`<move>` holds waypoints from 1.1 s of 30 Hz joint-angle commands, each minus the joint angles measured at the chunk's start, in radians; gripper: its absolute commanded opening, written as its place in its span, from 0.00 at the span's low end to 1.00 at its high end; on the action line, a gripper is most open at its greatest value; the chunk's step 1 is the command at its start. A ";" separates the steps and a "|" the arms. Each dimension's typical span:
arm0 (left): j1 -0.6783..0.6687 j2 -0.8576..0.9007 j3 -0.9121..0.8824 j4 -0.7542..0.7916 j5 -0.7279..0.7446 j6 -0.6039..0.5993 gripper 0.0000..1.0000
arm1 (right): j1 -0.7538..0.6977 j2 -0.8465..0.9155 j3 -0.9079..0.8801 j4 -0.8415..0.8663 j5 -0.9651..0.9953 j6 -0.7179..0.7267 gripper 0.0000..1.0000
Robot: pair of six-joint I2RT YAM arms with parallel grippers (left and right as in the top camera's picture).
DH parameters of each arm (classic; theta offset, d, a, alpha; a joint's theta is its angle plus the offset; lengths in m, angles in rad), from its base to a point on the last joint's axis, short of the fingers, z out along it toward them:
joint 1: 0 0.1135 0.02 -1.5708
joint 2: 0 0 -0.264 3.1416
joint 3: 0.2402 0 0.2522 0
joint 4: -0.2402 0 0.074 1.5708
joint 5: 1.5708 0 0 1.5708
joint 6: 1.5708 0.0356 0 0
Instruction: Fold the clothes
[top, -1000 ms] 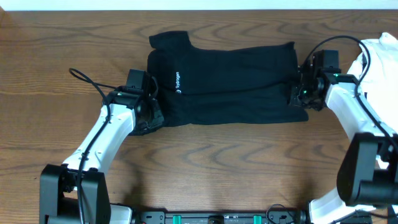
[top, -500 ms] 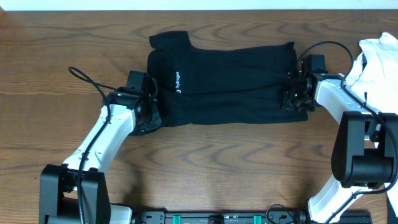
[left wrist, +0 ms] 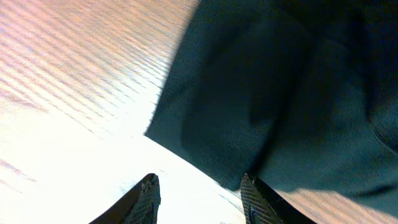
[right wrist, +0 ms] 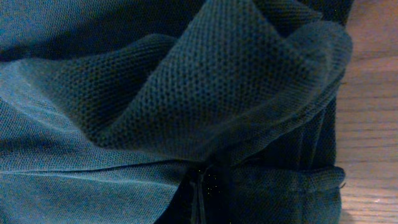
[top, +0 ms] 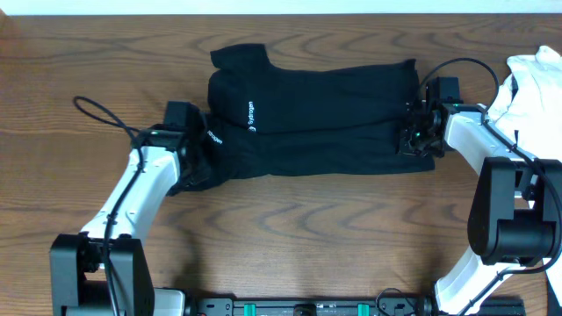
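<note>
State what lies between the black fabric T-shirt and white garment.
Overhead view: the right pincer, gripping the black fabric T-shirt's edge, its white arm, and bare brown wooden table.

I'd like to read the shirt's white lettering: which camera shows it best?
The overhead view: the white lettering lies in plain sight on the black T-shirt. Both wrist views show dark fabric close up, no lettering.

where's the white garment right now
In the overhead view the white garment lies at the far right edge of the table, partly cut off by the frame, beyond the right gripper and apart from the black T-shirt.
</note>
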State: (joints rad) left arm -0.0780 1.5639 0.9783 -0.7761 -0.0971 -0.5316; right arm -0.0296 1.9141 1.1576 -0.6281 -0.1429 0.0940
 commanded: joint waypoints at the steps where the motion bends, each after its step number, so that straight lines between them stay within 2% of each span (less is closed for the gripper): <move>1: 0.038 0.015 -0.008 0.008 -0.008 0.018 0.45 | 0.010 0.035 -0.010 -0.013 -0.006 -0.014 0.01; 5: 0.042 0.028 -0.009 0.034 0.037 0.096 0.52 | 0.010 0.035 -0.010 -0.012 -0.006 -0.014 0.01; 9: 0.045 0.059 -0.009 0.044 0.036 0.109 0.59 | 0.010 0.035 -0.010 -0.014 -0.003 -0.014 0.01; 21: 0.090 0.183 -0.009 0.060 0.036 0.111 0.58 | 0.010 0.035 -0.010 -0.019 -0.003 -0.014 0.01; 24: 0.096 0.183 -0.009 0.060 0.035 0.113 0.27 | 0.010 0.035 -0.010 -0.022 -0.002 -0.014 0.01; 26: 0.101 0.183 -0.009 0.061 0.032 0.114 0.11 | 0.010 0.035 -0.010 -0.026 0.010 -0.014 0.01; 27: 0.106 0.183 -0.009 0.064 0.032 0.119 0.06 | 0.010 0.035 -0.010 -0.027 0.020 -0.014 0.01; 33: 0.146 0.183 -0.008 0.082 -0.021 0.121 0.06 | 0.009 0.035 -0.010 -0.036 0.061 -0.013 0.02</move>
State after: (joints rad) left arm 0.0441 1.7416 0.9768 -0.6956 -0.0719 -0.4179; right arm -0.0296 1.9141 1.1595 -0.6449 -0.1326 0.0940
